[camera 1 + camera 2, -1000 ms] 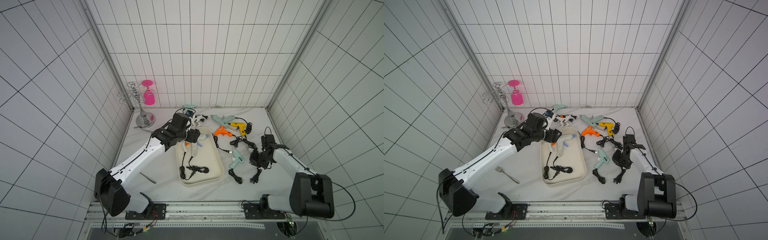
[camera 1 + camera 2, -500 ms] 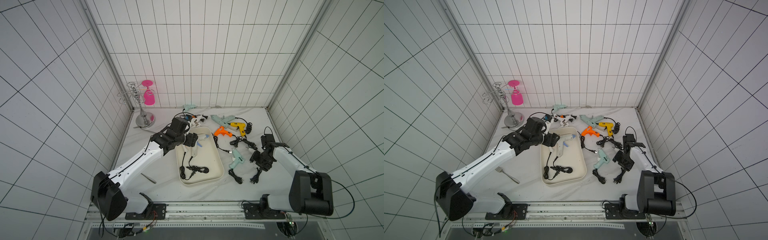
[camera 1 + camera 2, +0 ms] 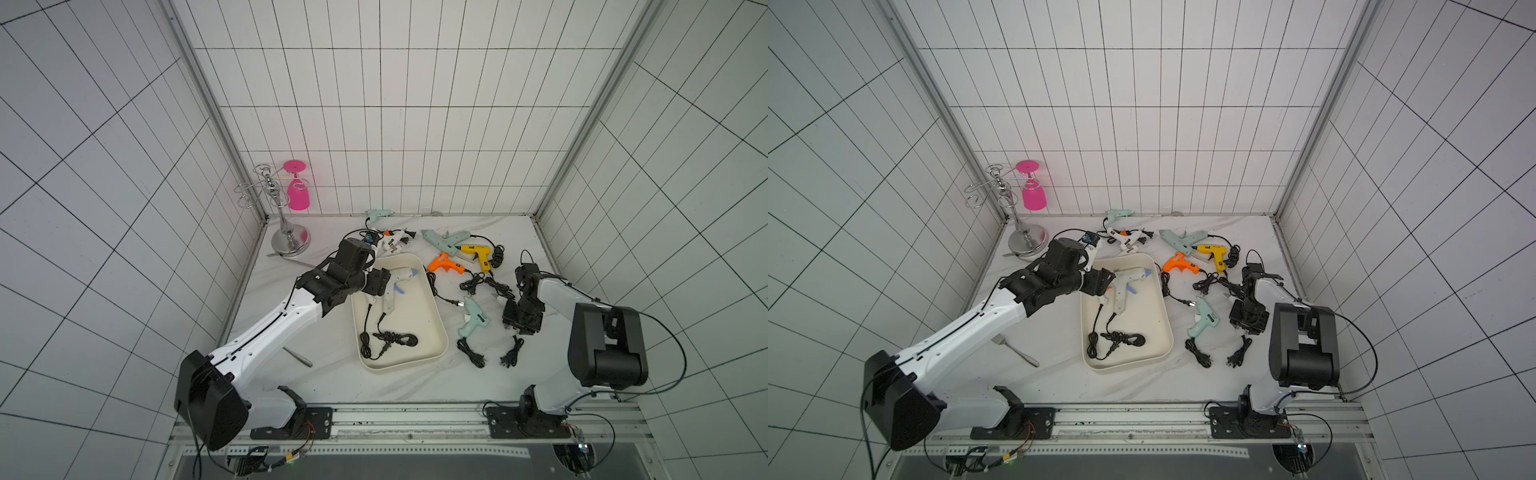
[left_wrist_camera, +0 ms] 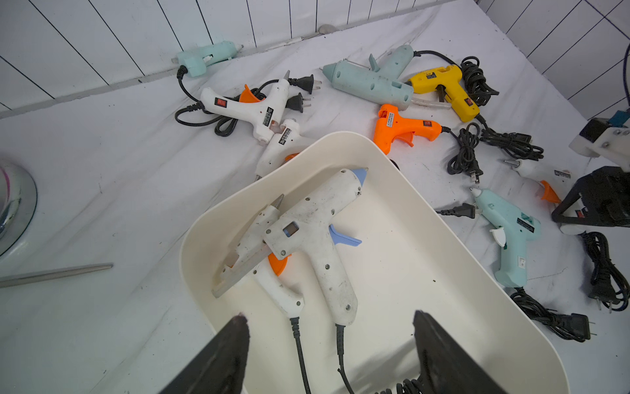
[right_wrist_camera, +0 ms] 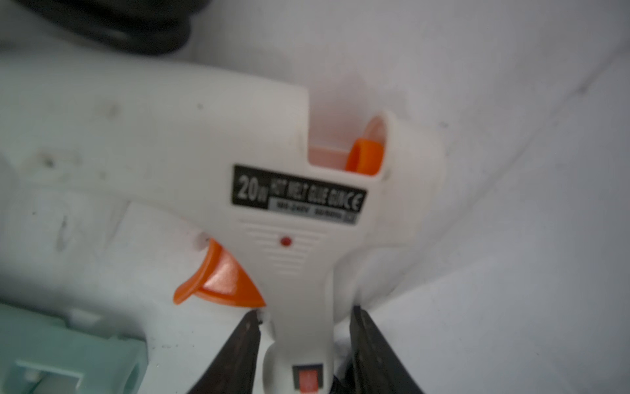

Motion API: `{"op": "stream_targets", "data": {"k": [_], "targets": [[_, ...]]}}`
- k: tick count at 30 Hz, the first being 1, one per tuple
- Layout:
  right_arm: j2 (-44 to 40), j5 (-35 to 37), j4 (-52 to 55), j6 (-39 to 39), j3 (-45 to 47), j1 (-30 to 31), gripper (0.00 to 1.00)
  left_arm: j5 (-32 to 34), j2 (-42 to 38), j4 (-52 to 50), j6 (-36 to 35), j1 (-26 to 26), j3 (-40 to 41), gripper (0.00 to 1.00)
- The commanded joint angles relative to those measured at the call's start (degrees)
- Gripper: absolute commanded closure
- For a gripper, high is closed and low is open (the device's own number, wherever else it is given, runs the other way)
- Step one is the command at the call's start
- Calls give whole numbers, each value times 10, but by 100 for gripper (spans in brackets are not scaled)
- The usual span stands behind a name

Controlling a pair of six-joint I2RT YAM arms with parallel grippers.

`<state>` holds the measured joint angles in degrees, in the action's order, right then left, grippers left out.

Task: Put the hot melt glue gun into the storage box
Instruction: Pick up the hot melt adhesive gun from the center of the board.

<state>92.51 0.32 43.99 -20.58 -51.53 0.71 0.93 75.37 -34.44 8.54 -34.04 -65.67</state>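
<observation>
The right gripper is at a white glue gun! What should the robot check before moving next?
1. The right gripper has a finger on each side of the white glue gun handle: ok.
2. Grip closed tight on the handle: cannot tell.
3. The black cord beside it is not caught on it: cannot tell.
4. The storage box has bare floor left: ok.
5. The left gripper is out of the box's way: not ok, it hangs open over the box.

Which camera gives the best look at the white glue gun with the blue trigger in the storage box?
The left wrist view: the blue-trigger glue gun lies close and unobstructed in the storage box, over a smaller white gun. In both top views the gun looks small. The right wrist view does not show it.
</observation>
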Motion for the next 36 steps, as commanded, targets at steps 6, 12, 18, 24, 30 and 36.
{"op": "stream_targets", "data": {"k": [6,12,18,24,30,36], "targets": [[24,3,-18,26,-35,-5,74,4,-3,9,-9,3,-7,23],[-73,-39,-15,-2,-48,-9,83,-58,-29,59,-21,4,2,22],[-153,-165,3,-27,-74,-19,87,-98,-45,185,1,4,35,18],[-152,-341,-13,-37,-103,-18,87,-148,-33,368,54,9,95,16],[-157,-515,-29,-29,-147,20,85,-271,31,478,67,8,82,16],[-123,-640,-50,-24,-198,118,84,-360,80,510,52,7,48,17]]}}
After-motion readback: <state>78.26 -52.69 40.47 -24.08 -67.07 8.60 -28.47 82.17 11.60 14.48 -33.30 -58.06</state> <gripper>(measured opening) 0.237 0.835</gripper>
